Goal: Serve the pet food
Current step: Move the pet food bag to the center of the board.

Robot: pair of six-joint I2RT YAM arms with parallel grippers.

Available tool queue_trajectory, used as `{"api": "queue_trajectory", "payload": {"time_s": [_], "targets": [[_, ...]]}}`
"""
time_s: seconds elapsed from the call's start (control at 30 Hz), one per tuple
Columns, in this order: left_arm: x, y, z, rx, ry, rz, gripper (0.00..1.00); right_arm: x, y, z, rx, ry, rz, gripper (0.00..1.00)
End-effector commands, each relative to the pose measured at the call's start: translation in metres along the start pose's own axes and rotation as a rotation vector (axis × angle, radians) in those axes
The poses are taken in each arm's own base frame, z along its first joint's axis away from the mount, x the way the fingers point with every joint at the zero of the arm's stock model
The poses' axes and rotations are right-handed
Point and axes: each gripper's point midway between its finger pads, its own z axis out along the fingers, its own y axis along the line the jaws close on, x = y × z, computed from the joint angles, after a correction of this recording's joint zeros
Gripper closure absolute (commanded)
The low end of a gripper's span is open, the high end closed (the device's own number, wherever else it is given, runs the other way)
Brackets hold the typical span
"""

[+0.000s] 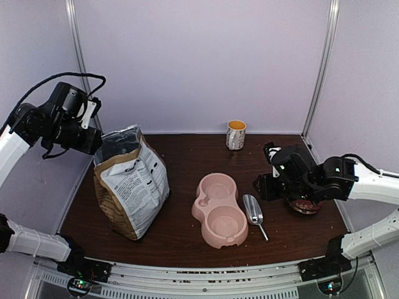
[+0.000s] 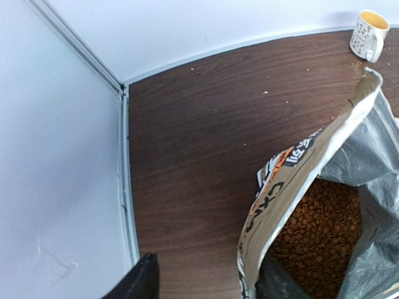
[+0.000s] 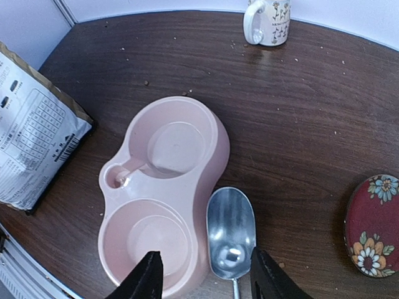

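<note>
**Left arm.** The left jaws are released. The two black fingers (image 2: pixel 142 280) stand apart at the near edge of the wrist view. The rim of the open brown paper bag (image 2: pixel 293 180) runs between them. One finger is outside the bag wall and the other appears to be inside the mouth. Contact with the wall cannot be confirmed. The pet food (image 2: pixel 318 230), reddish-brown kibble, lies inside the bag just beyond the inner finger, against the silver lining. Beyond the outer finger there is bare dark wood bench (image 2: pixel 199 137) with a few loose crumbs. A white flowered mug (image 2: pixel 368 34) stands well beyond the jaws, near the back wall.

**Right arm.** The right jaws are released and grasp nothing. The fingers (image 3: pixel 146 277) hang apart above the bench. Below and between them are the near basin of the pink double bowl (image 3: pixel 162 193) and the hollow of a metal scoop (image 3: pixel 230 233). The scoop lies hollow side up just beside the bowl's right flank, with its handle pointing toward the jaws. A red round item with a flower pattern (image 3: pixel 374 224) lies to the right of the jaws, well apart from the scoop. The bag's printed side lies to the left. The mug stands far ahead.
</note>
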Motion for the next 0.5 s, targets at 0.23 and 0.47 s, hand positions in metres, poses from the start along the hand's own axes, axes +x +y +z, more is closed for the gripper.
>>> {"api": "queue_trajectory", "payload": {"time_s": [0.23,0.47], "targets": [[-0.026,0.014,-0.008,-0.052,-0.255,-0.036,0.04,0.032,-0.03,-0.003,0.086,0.085,0.029,0.3],[-0.017,0.029,-0.007,-0.137,-0.311,-0.082,0.02,0.063,-0.023,0.014,0.081,0.219,0.013,0.28]]}}
